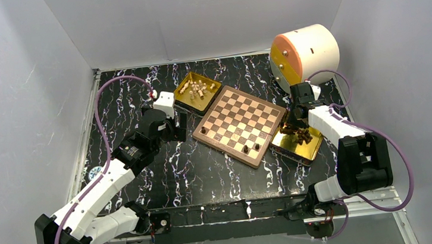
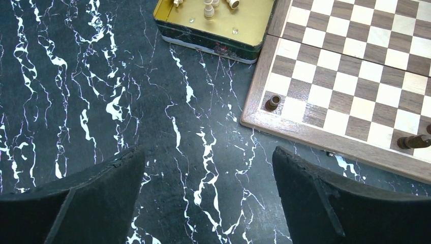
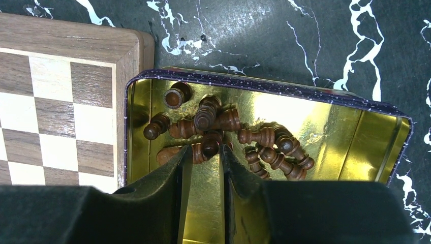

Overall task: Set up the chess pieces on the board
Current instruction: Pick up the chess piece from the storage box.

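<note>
Pinch one dark piece (image 3: 209, 144) squarely in the tray (image 3: 330, 132) right of the board (image 1: 239, 123), right gripper (image 3: 204, 150) narrowed around it, hold unclear; lift straight, with left gripper (image 2: 207, 155) spread wide left of board

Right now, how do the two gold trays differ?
The left tray holds cream pieces; the right tray holds dark pieces. The left tray lies by the board's far left side, the right tray by its near right side. The right fingers are down in the right tray; the left fingers stand wide open over the table, outside the left tray. Both are shiny gold, shallow and beside the board.
</note>
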